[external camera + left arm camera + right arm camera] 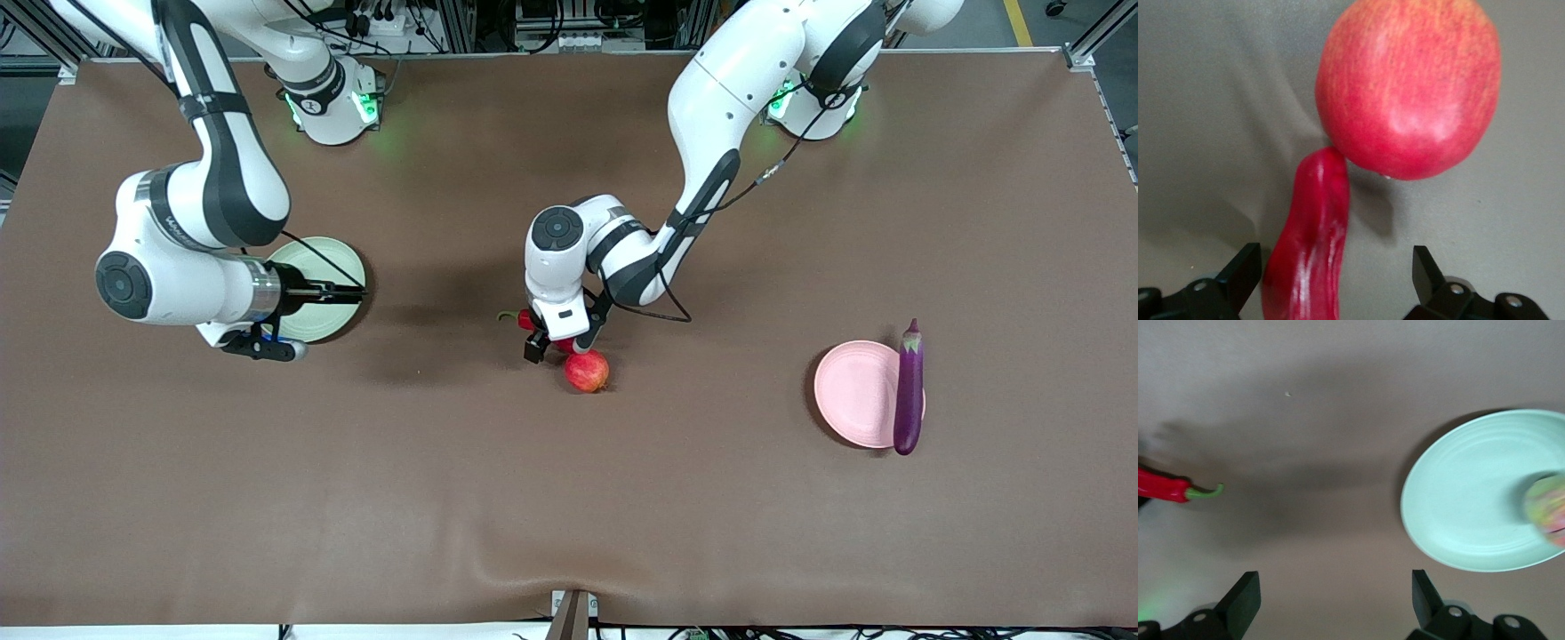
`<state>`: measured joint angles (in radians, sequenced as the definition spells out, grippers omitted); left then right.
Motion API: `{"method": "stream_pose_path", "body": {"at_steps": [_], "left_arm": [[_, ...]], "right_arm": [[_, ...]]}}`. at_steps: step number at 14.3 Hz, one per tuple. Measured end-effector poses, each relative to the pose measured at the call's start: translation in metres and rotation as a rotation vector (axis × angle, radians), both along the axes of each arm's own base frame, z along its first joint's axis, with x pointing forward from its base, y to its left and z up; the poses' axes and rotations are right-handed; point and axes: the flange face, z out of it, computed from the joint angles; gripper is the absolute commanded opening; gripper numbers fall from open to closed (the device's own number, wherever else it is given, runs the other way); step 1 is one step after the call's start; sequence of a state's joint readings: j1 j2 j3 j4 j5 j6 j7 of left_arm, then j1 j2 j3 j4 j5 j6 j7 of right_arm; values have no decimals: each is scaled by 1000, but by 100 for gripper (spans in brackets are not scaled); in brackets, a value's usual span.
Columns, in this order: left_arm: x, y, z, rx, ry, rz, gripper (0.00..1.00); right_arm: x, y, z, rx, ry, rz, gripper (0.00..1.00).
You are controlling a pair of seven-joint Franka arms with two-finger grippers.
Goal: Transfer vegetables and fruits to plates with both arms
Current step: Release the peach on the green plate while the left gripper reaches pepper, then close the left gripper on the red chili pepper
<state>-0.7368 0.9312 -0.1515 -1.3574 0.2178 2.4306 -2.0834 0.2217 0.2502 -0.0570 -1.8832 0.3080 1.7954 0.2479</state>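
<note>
A: Nearest the camera is the purple eggplant (909, 388), lying across the edge of the pink plate (853, 391) toward the left arm's end of the table (569, 498). It looks delivered, though only half resting on the plate.

B: And mid-table?

A: The red fruit (587, 371) sits on the table, with the red chili pepper (1308, 253) touching it, its tip against the fruit's skin. The left gripper (544, 342) hangs low over the chili, jaws wide and holding nothing, the chili lying between the fingers in the left wrist view. I'd judge it is lined up to take the chili.

B: The other arm?

A: The right gripper (258, 345) is high above the table by the green plate (331, 267), wide open, empty. A blurred pinkish, yellow-green round fruit (1548, 508) lies in that plate, so I'd guess it was placed there.

B: Counts?

A: Two plates, two fruits, two vegetables, two arms. One fruit and the chili are yet to be plated.
</note>
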Motion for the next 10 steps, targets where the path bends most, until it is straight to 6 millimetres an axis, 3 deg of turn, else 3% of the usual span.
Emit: {"method": "stream_pose_path", "body": {"at_steps": [1, 3, 6, 8, 10], "left_arm": [[0, 0, -1, 2, 1, 0, 0], [-1, 2, -4, 18, 12, 1, 0], [-4, 0, 2, 51, 29, -2, 0], [4, 2, 21, 56, 17, 8, 0], [21, 11, 64, 62, -4, 34, 0]], "right_arm": [[1, 6, 4, -1, 5, -35, 100], [3, 22, 14, -17, 17, -108, 100], [3, 62, 33, -43, 22, -200, 100], [6, 81, 39, -43, 23, -232, 100], [11, 85, 38, -41, 26, -249, 100]]}}
